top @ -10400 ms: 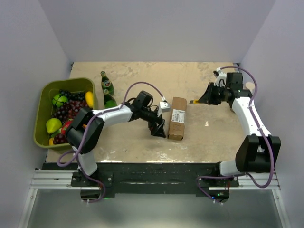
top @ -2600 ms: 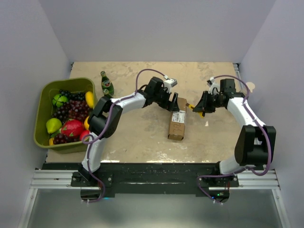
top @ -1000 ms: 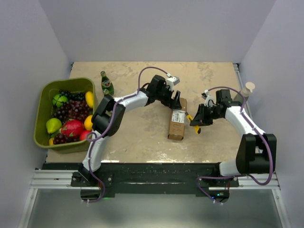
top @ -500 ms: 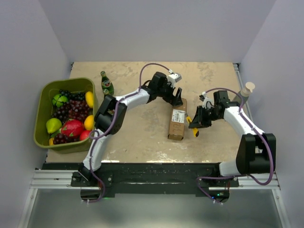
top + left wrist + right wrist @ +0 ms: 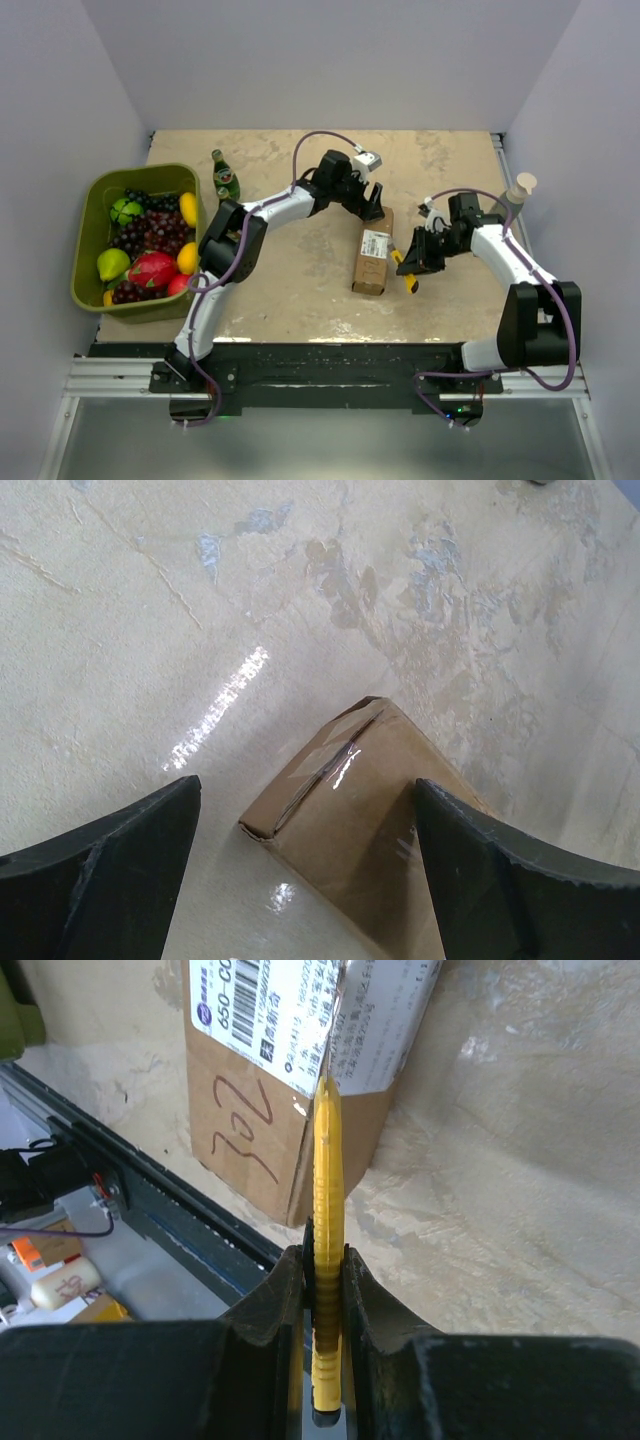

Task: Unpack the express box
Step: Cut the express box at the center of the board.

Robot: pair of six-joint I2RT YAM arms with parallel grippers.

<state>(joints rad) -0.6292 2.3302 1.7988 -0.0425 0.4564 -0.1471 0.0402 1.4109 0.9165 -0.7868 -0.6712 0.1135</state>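
A brown express box (image 5: 374, 258) lies in the middle of the surface (image 5: 300, 300). Its long axis runs from far to near, slightly tilted, and its white label (image 5: 330, 1020) faces up. The left gripper (image 5: 305, 785) is over the box's far, taped end, its fingers spread wide, one resting on the box's top. The right gripper (image 5: 323, 1260) sits just beside the box's right flank, near the middle, pressed together on a slim yellow utility knife (image 5: 327, 1180). The knife points at the box with its tip at the label's edge; contact cannot be confirmed. The right arm looks best placed to cut. The label partly reads "650-C0" beside a round blue logo; the smaller print is illegible. Handwriting on the bare cardboard looks like "202".
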